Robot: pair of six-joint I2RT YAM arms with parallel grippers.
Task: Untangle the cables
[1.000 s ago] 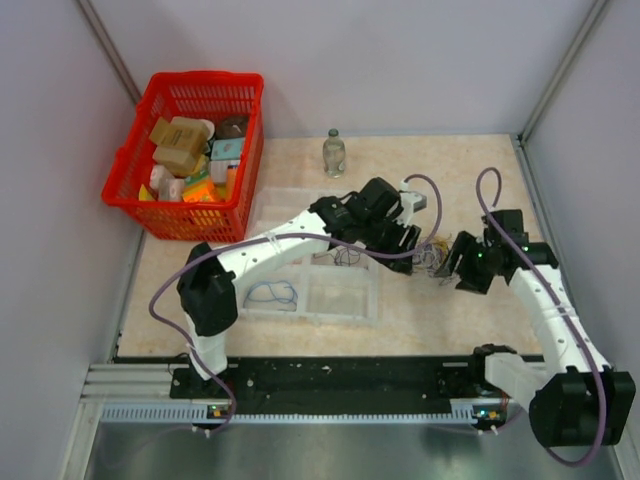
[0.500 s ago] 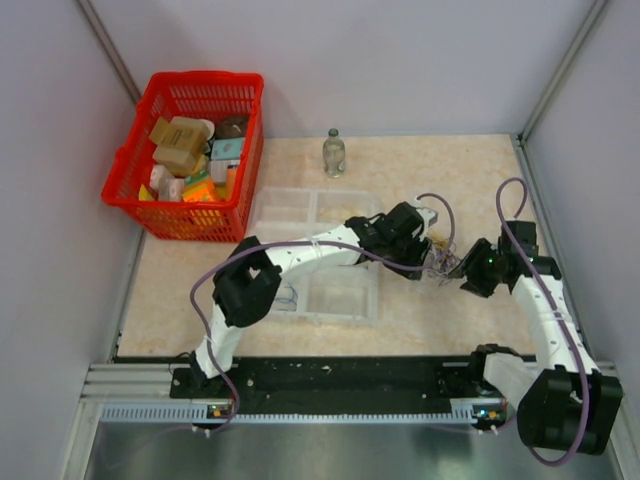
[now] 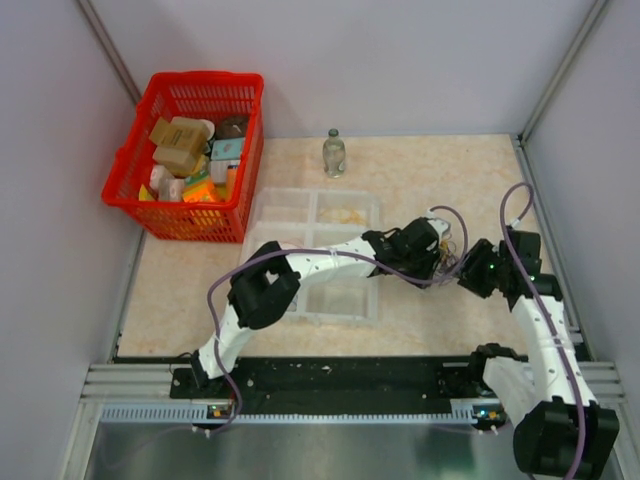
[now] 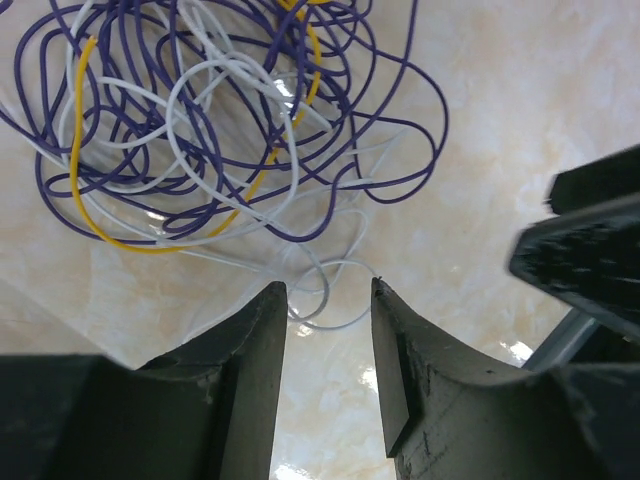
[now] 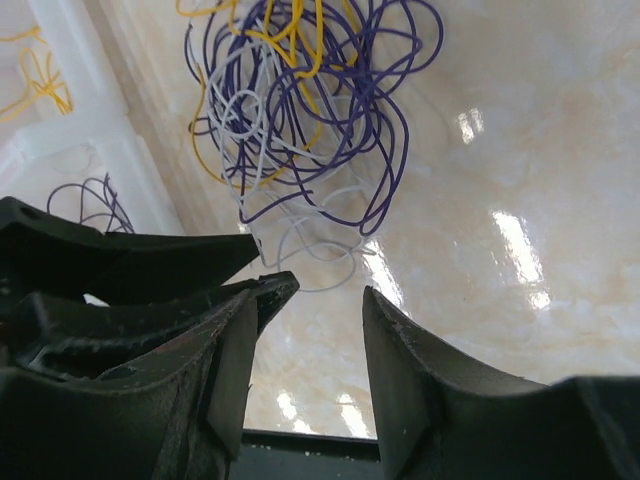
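Note:
The cables (image 4: 210, 120) are a loose bunch of thin loops, mostly dark purple with white and yellow strands, lying on the beige table. In the top view the cables (image 3: 449, 258) sit between the two grippers. My left gripper (image 4: 325, 290) is open and empty, low over the table, with a thin white loop lying just ahead of its fingertips. My right gripper (image 5: 315, 290) is also open and empty, facing the bunch (image 5: 300, 110) from the other side. The left gripper's dark fingers (image 5: 130, 265) show beside my right one.
A clear compartment tray (image 3: 310, 212) lies left of the bunch; in the right wrist view its cells (image 5: 70, 110) hold a yellow wire and a purple wire. A red basket (image 3: 190, 150) of boxes stands at the back left, a small bottle (image 3: 333, 153) at the back. Walls close both sides.
My left arm has reached further right and lower, bringing its gripper down to the bunch. My right gripper has shifted slightly right and stays facing it.

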